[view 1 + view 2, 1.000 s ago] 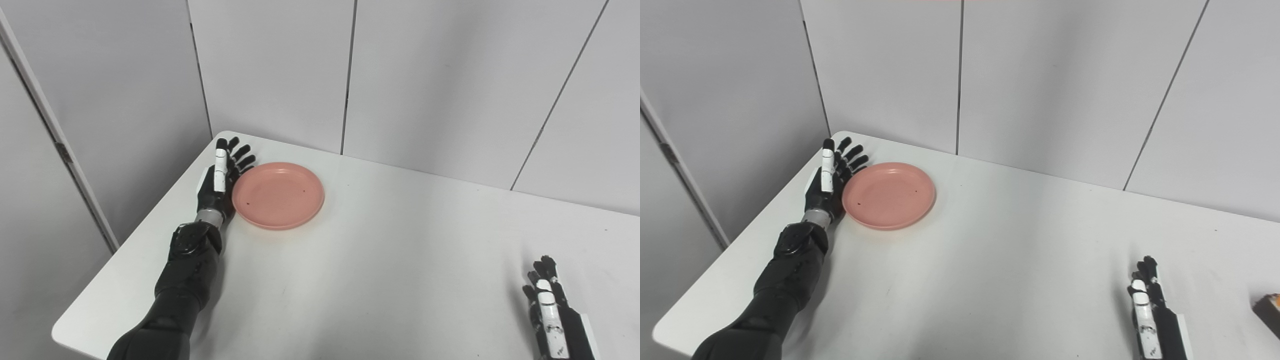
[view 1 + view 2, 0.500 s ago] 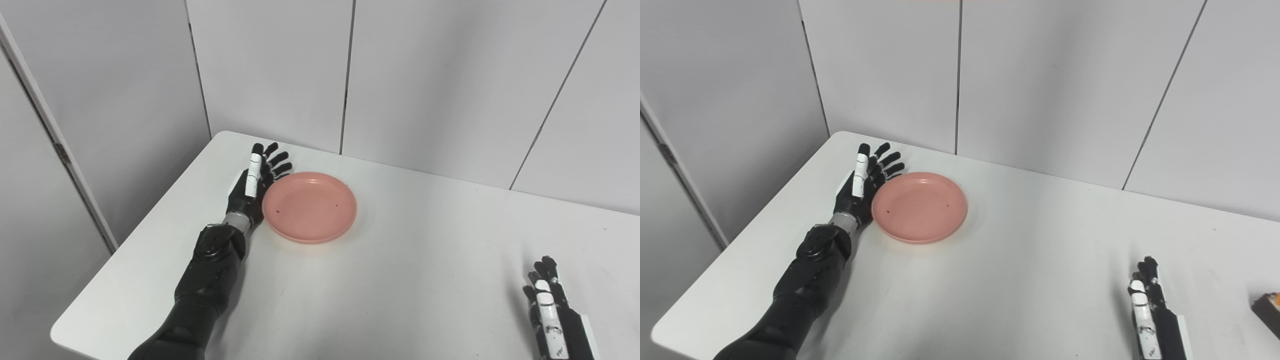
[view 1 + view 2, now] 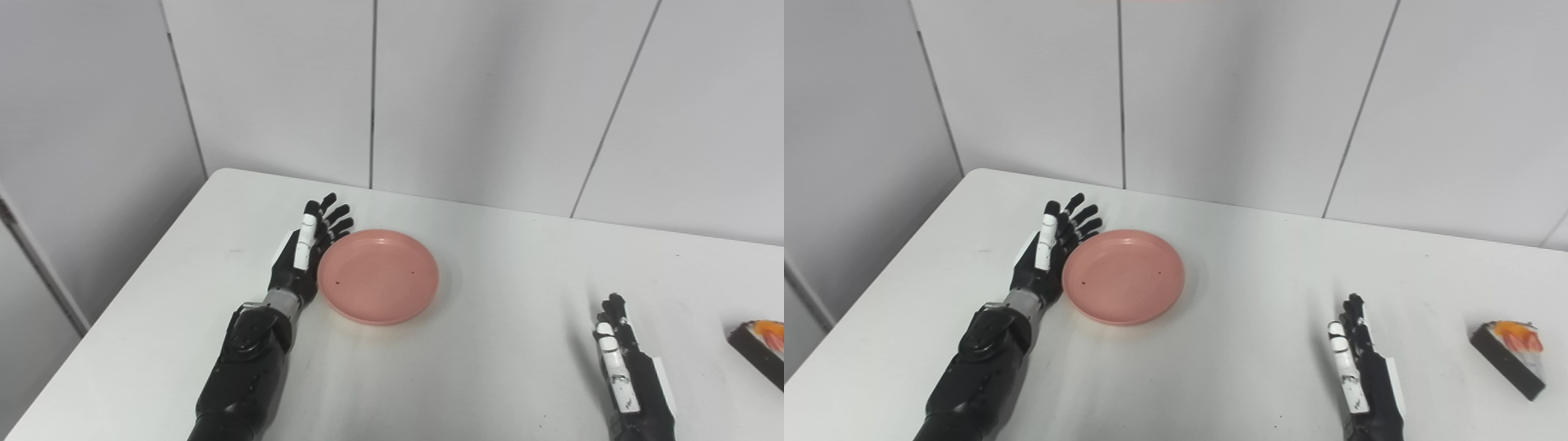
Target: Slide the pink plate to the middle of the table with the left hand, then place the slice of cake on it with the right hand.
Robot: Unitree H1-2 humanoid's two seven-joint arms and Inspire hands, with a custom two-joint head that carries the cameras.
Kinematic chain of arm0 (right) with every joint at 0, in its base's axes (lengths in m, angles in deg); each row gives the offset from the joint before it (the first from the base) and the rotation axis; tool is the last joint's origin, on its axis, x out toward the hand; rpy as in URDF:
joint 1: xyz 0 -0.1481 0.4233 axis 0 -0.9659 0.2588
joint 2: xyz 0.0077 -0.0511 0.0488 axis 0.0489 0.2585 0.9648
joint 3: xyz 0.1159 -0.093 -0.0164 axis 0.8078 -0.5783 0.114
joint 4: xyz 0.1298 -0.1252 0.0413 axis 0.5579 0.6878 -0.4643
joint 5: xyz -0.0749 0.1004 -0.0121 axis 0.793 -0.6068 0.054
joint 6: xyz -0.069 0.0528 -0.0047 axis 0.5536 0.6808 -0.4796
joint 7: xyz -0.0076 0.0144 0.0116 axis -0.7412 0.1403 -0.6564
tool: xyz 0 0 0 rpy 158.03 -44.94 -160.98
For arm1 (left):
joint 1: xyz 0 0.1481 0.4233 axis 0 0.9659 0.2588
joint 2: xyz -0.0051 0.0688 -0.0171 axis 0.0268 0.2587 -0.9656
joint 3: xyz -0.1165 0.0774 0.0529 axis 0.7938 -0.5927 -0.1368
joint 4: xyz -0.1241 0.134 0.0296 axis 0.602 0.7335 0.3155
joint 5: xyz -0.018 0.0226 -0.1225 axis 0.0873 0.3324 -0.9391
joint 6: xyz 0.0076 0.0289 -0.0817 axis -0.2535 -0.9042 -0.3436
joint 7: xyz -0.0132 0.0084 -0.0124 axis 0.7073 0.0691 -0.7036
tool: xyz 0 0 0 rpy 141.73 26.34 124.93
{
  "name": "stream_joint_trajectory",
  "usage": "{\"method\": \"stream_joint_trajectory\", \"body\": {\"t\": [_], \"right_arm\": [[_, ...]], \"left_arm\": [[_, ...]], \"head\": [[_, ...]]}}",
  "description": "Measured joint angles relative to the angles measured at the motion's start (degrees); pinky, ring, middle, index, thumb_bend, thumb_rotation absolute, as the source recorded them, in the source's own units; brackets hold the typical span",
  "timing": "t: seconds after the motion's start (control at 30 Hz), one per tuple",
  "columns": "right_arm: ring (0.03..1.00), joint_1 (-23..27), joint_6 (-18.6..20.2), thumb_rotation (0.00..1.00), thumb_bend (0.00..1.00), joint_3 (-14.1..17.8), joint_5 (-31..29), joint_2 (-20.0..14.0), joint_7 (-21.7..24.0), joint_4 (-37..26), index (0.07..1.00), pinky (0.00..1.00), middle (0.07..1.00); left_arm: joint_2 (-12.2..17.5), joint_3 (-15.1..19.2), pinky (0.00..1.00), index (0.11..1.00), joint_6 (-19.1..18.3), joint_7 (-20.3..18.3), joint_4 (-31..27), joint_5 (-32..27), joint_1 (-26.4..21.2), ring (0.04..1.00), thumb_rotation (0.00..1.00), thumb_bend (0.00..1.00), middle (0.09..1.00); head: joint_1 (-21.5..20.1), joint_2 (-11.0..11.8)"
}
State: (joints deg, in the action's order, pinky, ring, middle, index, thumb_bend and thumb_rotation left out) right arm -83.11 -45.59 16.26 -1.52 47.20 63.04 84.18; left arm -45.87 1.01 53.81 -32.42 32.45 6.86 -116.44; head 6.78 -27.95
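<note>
Left hand (image 3: 301, 260) stands edge-on, fingers straight and spread, holding nothing, its palm against the pink plate's (image 3: 378, 275) left rim. Right hand (image 3: 1356, 361) rests flat-fingered and empty, well apart from the slice of cake (image 3: 1510, 356).

A: What stands behind the work? B: A wall (image 3: 1237, 104) of pale grey panels, split by thin dark vertical seams; the seams lean a little in both views.

A: And to the left? B: A second panelled wall (image 3: 79, 141) meets the first at a corner, just past the tabletop's rounded far-left corner.

A: The tabletop (image 3: 1249, 257) itself? B: White and matte, with a few tiny dark specks; the light is even and soft, casting only faint shadows.
</note>
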Motion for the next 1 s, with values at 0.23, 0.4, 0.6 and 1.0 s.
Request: {"method": "stream_joint_trajectory", "body": {"t": [0.23, 0.4, 0.6, 1.0], "right_arm": [[1.0, 0.1, -0.1, 0.81, 0.59, -0.6, 1.6, 1.5, -1.1, 0.2, 1.0, 1.0, 1.0], [1.0, 0.1, -0.1, 0.8, 0.58, -0.9, 1.8, 2.4, -1.8, -0.2, 1.0, 1.0, 1.0], [1.0, -0.1, 0.0, 0.81, 0.58, -2.4, 3.7, 4.3, -3.2, -0.6, 1.0, 1.0, 1.0], [1.0, -0.2, 1.1, 0.83, 0.62, -3.4, 5.2, 5.5, -4.3, -1.0, 1.0, 1.0, 1.0]], "left_arm": [[-1.6, -2.4, 0.87, 0.943, -1.6, -1.0, -4.8, 0.1, 2.8, 0.89, 1.0, 0.88, 0.91], [-3.0, -3.3, 0.88, 0.948, -2.6, -1.4, -8.3, 0.2, 5.0, 0.894, 1.0, 0.83, 0.918], [-5.0, -4.8, 0.89, 0.96, -5.0, -1.2, -14.8, 1.1, 9.1, 0.906, 1.0, 0.81, 0.927], [-7.4, -8.8, 0.94, 1.0, -7.5, -2.1, -21.9, 1.4, 14.2, 0.944, 1.0, 0.77, 0.977]], "head": [[-2.9, -0.8], [-7.9, -2.1], [-11.6, -3.5], [-14.8, -6.7]]}}
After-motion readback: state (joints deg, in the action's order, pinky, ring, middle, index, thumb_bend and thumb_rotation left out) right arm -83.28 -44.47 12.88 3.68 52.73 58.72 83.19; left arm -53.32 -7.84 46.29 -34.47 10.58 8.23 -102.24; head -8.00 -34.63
